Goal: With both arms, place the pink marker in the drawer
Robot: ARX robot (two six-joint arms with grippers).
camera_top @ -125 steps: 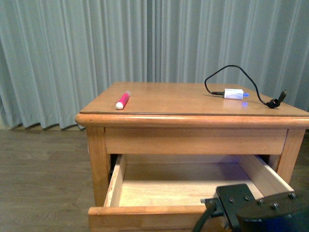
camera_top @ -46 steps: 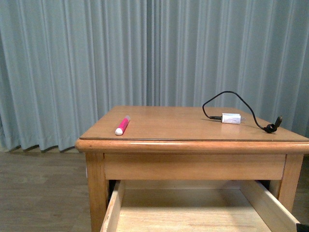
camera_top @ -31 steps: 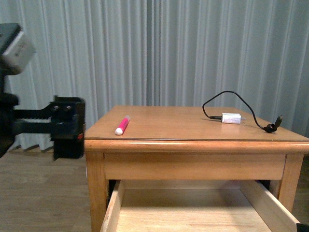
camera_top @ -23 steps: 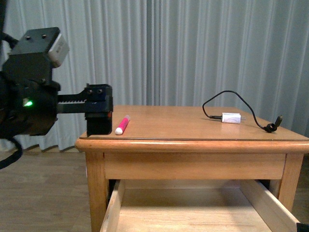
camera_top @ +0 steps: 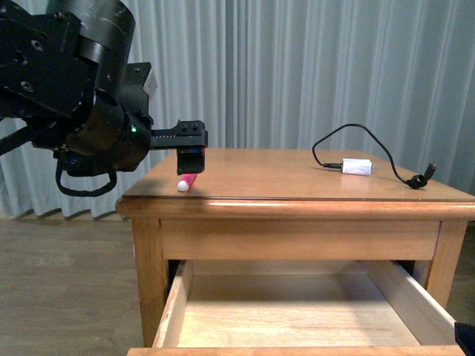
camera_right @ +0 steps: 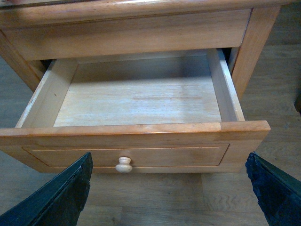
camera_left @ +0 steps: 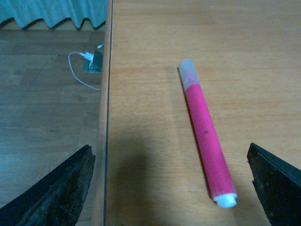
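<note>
The pink marker lies on the left part of the nightstand top, white end toward me; it also shows in the left wrist view. My left gripper is open and hovers just above it, the marker lying between the spread fingers and nearer one of them. The drawer stands pulled out, its pale inside bare, and it shows in the right wrist view with its round knob. My right gripper is open in front of the drawer front, above the floor.
A white charger block with a black cable lies on the right of the tabletop. A grey curtain hangs behind. A small plug and white cord lie on the wooden floor left of the nightstand.
My left arm has come in from the left and moved right over the tabletop until its gripper is above the marker. The camera view has shifted slightly.
</note>
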